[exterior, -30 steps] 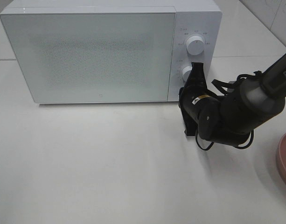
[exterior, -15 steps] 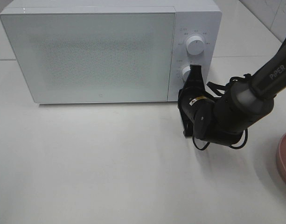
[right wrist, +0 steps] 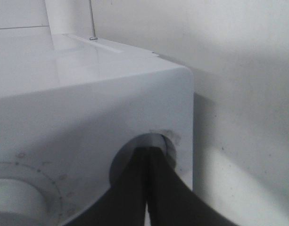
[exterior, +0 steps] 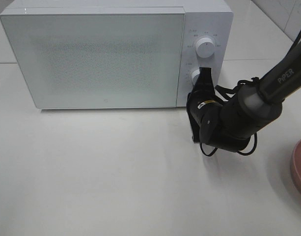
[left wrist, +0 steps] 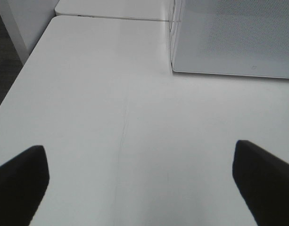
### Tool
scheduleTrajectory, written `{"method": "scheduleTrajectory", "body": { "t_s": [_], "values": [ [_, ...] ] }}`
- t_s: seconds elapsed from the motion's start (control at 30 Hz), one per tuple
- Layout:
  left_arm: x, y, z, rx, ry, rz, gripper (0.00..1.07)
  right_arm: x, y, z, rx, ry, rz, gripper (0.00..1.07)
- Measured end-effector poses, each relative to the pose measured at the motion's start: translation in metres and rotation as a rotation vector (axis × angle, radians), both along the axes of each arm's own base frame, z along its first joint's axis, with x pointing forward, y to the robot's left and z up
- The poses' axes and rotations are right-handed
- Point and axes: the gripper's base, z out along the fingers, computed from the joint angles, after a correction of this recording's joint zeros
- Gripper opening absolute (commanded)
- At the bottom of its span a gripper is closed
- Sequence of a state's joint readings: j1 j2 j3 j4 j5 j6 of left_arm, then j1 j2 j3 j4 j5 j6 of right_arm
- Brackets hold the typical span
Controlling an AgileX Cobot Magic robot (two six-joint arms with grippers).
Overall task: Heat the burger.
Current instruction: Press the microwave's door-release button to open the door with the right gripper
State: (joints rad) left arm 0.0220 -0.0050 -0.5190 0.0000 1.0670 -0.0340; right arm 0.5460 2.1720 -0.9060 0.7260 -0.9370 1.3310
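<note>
white microwave (exterior: pixel 101 54) stands along the table's (exterior: pixel 116 172) far edge, its frosted door (exterior: pixel 91 56) closed. burger: not visible in any view; nothing can be made out through the door.

right gripper (exterior: pixel 205 73) reaches in from the right edge. its jaws are pressed together and the tips sit against the lower knob (exterior: pixel 195 76) of the control panel, below the upper knob (exterior: pixel 205 46). the wrist view shows the two dark fingers (right wrist: pixel 135 188) meeting at that knob's round recess.

left gripper (left wrist: pixel 138 148) has its jaws wide apart, holding nothing, over bare table near the microwave's front left corner.

pink plate (exterior: pixel 300 167) sits at the table's right edge, partly cut off.
</note>
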Motion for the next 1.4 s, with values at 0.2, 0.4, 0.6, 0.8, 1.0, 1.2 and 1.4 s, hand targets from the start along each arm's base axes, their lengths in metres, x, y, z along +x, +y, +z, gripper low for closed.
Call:
{"method": "scheduleTrajectory", "body": {
  "t_s": [0.2,0.4,0.6,0.8,1.0,1.2,1.4],
  "values": [
    [0.0000,0.0000,0.0000,0.000,0.000,0.000,0.98,0.0068,0.0019,-0.0010,0.020,-0.002,-0.040,0.00],
    [0.0000,0.0000,0.0000,0.000,0.000,0.000,0.98,0.0073,0.0046,-0.0012,0.019,0.001,-0.058,0.00],
    [0.0000,0.0000,0.0000,0.000,0.000,0.000,0.98,0.0075,0.0048,-0.0011,0.019,0.000,-0.057,0.00],
    [0.0000,0.0000,0.0000,0.000,0.000,0.000,0.98,0.0075,0.0048,-0.0011,0.019,0.000,-0.057,0.00],
    [0.0000,0.0000,0.0000,0.000,0.000,0.000,0.98,0.0074,0.0051,-0.0011,0.018,0.000,-0.056,0.00],
    [0.0000,0.0000,0.0000,0.000,0.000,0.000,0.98,0.0053,0.0050,0.0002,0.019,0.010,-0.040,0.00],
    [0.0000,0.0000,0.0000,0.000,0.000,0.000,0.98,0.0015,0.0008,0.0045,0.000,0.007,-0.004,0.00]
  ]
}}
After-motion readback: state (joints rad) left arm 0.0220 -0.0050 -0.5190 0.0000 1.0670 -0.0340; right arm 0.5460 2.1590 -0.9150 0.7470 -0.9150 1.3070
